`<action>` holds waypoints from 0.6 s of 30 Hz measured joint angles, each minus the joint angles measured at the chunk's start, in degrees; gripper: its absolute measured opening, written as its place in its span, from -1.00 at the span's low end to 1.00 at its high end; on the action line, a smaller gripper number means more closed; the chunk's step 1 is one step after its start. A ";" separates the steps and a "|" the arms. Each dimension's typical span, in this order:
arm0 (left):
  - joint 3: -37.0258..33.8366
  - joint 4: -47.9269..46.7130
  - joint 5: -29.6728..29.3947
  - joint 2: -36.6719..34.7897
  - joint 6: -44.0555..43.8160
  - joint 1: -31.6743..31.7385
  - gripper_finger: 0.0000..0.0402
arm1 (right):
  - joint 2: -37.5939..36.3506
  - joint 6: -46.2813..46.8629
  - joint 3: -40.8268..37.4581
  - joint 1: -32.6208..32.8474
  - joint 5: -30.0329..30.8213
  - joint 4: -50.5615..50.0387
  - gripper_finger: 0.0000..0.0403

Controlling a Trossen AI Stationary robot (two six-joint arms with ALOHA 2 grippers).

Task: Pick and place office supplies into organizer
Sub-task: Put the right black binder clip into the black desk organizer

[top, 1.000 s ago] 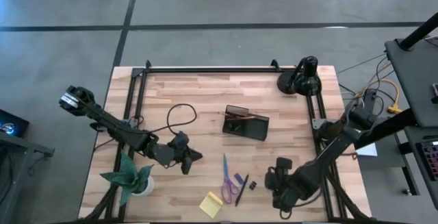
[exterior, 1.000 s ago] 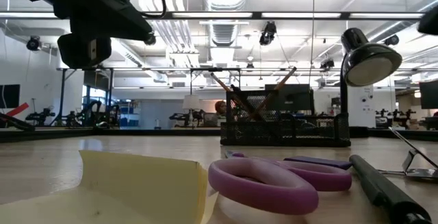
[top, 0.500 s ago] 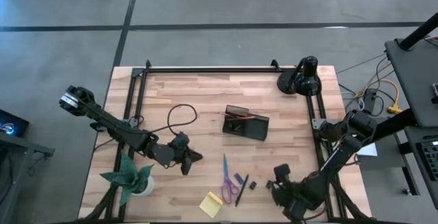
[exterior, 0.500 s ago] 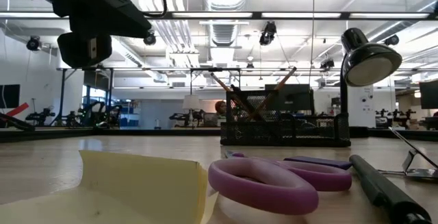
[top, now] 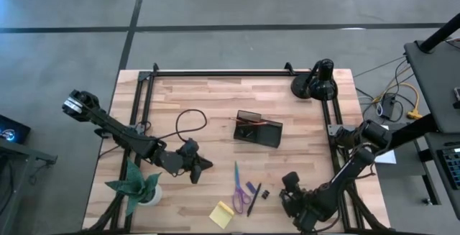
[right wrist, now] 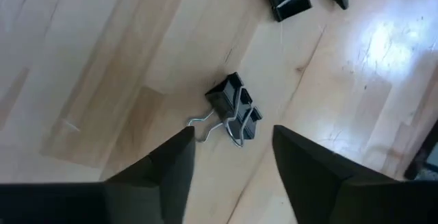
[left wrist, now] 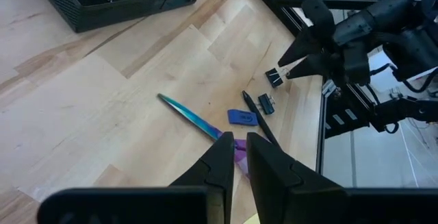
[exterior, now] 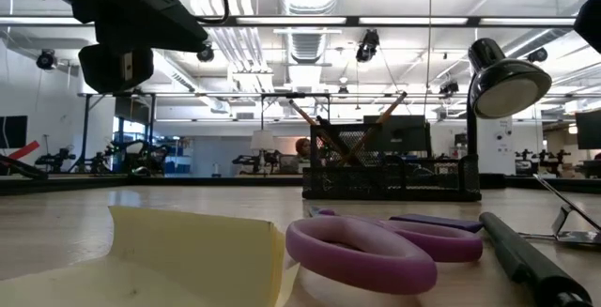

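Note:
My right gripper (right wrist: 229, 138) hangs open over a small black binder clip (right wrist: 231, 109) that lies flat on the wood between its fingers, apart from them. In the high view it (top: 286, 183) is near the table's near right. A second clip (right wrist: 290, 1) lies by the black pen (top: 253, 199). Purple-handled scissors (top: 239, 185), a purple piece (left wrist: 241, 117) and the yellow sticky pad (top: 222, 213) lie on the table. Orange pencils (top: 248, 123) lean inside the dark organizer (top: 257, 128). My left gripper (top: 203, 164) hovers shut, left of the scissors.
A black desk lamp (top: 316, 83) stands at the far right corner. The green paper plant (top: 136, 186) sits at the near left edge, and a black cable loop (top: 188, 123) lies left of the organizer. Dark frame rails (top: 334, 120) run along the table's sides.
My right gripper has moved a little down toward the table, closer to the clips. The left arm and all the supplies have kept still.

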 joint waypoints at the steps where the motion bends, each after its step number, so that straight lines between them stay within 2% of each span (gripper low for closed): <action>1: 0.00 0.00 -0.01 0.00 0.00 0.00 -0.87 | 0.07 -0.68 0.00 -0.01 0.05 0.09 -0.11; 10: -0.02 0.00 -0.03 0.00 -0.26 0.04 -0.87 | 0.17 -4.18 0.07 -0.22 0.98 1.45 -0.68; 18: -0.02 0.00 -0.03 0.00 -0.30 0.04 -0.87 | 0.17 -4.41 -0.08 -2.24 1.10 1.74 -0.92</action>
